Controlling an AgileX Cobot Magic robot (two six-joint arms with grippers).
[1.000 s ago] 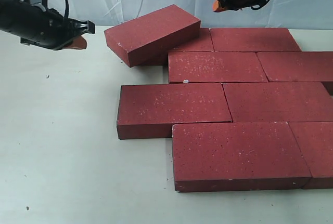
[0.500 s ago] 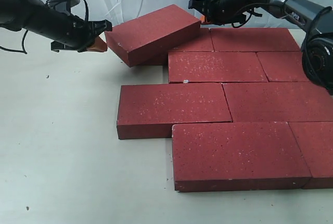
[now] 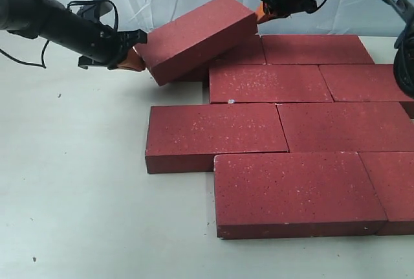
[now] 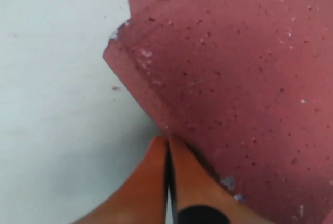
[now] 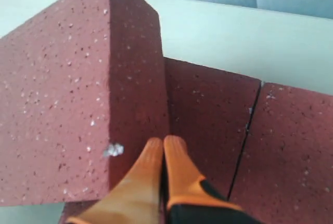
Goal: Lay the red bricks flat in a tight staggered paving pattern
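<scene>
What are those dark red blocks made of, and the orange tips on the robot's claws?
The red bricks look like concrete or fired-clay pavers: matte, rough, grainy faces speckled with white flecks, and small chips at some corners. The orange fingertips look like rubber or soft plastic, smooth and evenly coloured. The pictures do not show which of the two.

Ext. view is showing 9 bricks [image 3: 297,191] total. 1 tilted brick [image 3: 194,39] is leaning at 11 o'clock. 8 flat bricks [image 3: 268,83] are lying in 4 rows of 2, running 12 to 6 o'clock. 2 grippers are reaching in: L gripper [image 3: 132,60] at 10 o'clock, R gripper [image 3: 260,11] at 1 o'clock. Each is showing 2 orange fingertips [image 4: 151,182] in its wrist view. 1 table [image 3: 77,182] is carrying everything.
</scene>
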